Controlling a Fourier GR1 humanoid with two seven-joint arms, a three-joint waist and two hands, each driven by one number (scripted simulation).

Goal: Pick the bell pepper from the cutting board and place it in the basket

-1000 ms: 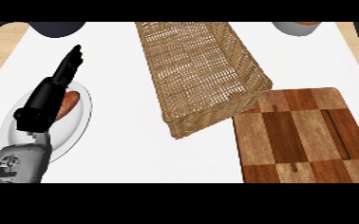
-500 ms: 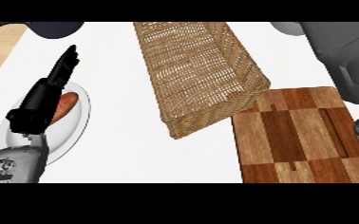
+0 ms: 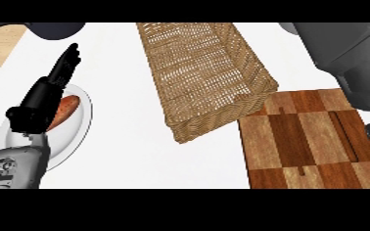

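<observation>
I can't see the bell pepper anywhere near the basket (image 3: 206, 78). My left hand (image 3: 45, 98) rests left of it, fingers straight together. A grey forearm (image 3: 339, 49) now looms larger right of it, over the cutting board (image 3: 303, 142); its fingers are hidden.

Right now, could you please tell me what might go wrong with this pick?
1. No bell pepper shows on the cutting board; the grey right forearm covers its far right edge, so the target may be hidden.
2. The basket has its near corner against the board, so a sweeping forearm could nudge it.
3. The left hand rests open over the plate of orange food; moving it might knock that.
</observation>
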